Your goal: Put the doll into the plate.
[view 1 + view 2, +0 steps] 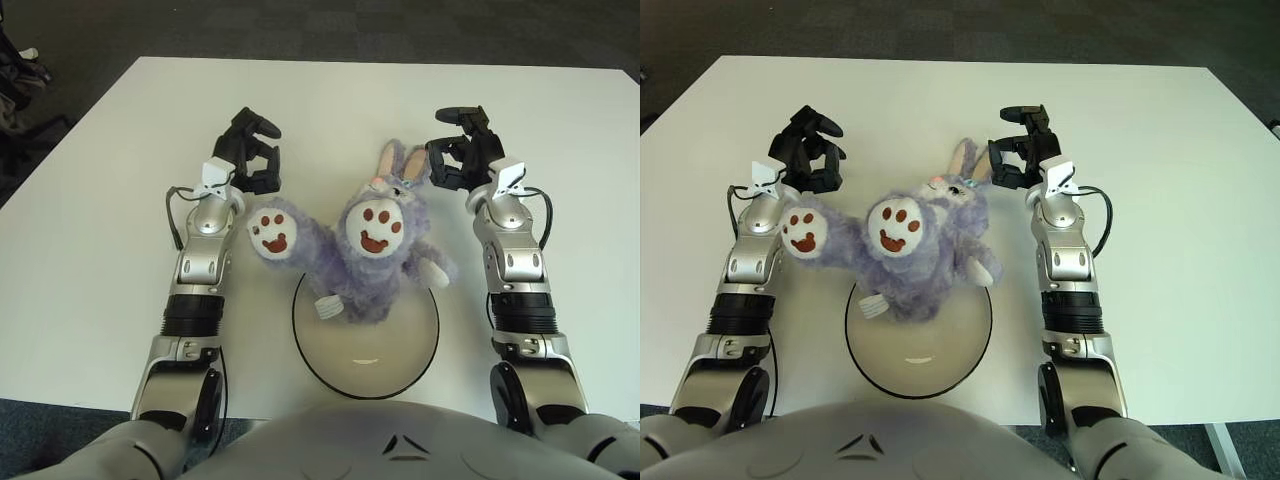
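Note:
The doll is a purple plush bunny lying on its back with its brown-padded feet up. Its body lies over the far part of the beige, black-rimmed plate. Its head and ears reach past the far rim, and one leg sticks out left over the table. My left hand hovers just beyond that leg, fingers loosely spread and holding nothing. My right hand is beside the bunny's ears on the right, open and apart from them.
The white table stretches wide on both sides and beyond the hands. Its far edge meets dark floor. Dark clutter shows off the far left corner. My torso fills the bottom of the view.

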Tool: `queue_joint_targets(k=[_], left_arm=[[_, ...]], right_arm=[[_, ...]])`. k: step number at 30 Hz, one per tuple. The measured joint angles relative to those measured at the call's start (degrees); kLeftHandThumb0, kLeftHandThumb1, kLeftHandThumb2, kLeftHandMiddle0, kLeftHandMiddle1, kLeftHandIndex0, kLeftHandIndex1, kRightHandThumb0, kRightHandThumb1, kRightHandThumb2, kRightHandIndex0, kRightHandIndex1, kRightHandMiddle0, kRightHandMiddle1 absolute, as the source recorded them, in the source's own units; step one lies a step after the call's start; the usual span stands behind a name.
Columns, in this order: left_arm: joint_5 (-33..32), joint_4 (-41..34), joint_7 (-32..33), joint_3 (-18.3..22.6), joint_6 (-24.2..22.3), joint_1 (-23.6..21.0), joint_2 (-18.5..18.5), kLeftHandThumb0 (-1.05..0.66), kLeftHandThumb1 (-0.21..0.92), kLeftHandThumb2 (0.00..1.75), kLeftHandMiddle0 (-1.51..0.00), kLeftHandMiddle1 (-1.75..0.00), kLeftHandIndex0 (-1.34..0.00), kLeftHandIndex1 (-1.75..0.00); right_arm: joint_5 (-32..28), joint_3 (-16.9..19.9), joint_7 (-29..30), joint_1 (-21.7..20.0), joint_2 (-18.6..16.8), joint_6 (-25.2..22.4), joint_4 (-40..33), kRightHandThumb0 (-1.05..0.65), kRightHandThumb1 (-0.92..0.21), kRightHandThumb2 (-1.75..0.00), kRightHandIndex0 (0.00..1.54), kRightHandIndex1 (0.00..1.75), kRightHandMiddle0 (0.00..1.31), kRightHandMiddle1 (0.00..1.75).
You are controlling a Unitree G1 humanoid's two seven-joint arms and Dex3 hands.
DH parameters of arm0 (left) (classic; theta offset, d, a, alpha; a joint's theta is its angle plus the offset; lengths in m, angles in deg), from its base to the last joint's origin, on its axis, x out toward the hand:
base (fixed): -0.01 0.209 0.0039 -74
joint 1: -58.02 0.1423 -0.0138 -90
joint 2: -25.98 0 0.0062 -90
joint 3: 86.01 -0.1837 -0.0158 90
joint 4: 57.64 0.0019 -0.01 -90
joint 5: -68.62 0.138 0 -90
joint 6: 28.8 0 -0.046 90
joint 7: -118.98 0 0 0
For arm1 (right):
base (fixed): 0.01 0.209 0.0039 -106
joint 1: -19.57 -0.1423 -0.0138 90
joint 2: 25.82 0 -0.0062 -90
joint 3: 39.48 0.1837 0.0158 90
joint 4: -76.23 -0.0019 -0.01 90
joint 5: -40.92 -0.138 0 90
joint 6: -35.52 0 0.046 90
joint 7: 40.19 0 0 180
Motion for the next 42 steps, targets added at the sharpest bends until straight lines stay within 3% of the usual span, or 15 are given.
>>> queue_joint_targets(k=[13, 37, 39, 42], left_arm=[[-0.2, -0.7, 0.0, 0.6, -1.7, 0.3, -0.4, -0.01, 0.46, 1.15, -0.40, -1.75, -0.38, -1.75], [-0.8, -0.2, 0.0, 0.9, -2.4, 1.5, -1.0, 0.00, 0.48, 1.13, -0.39, -1.75, -0.36, -1.75], [-0.8, -0.2, 0.0, 0.9, -2.4, 1.7, -1.0, 0.00, 0.48, 1.13, -0.38, -1.75, -0.36, -1.75], [-0.8, -0.2, 0.0, 0.9, -2.4, 1.9, -1.0, 0.00, 0.49, 1.13, -0.38, -1.75, -0.36, -1.75]], right_arm=[[-0.3, 0.2, 0.4, 1.0, -0.6, 0.4, 0.2, -0.35, -0.49, -1.10, 0.21, 1.28, 0.00, 1.45], [-0.3, 0.2, 1.2, 3.3, -1.3, 0.5, 0.8, -0.34, -0.51, -1.13, 0.38, 1.48, 0.00, 1.63], [-0.3, 0.2, 1.3, 3.7, -1.4, 0.4, 0.8, -0.14, -0.65, -0.92, 0.29, 1.62, 0.13, 1.68], [-0.4, 0.4, 1.3, 4.0, -1.4, 0.4, 0.9, -0.05, -0.72, -0.81, 0.26, 1.67, 0.19, 1.70]])
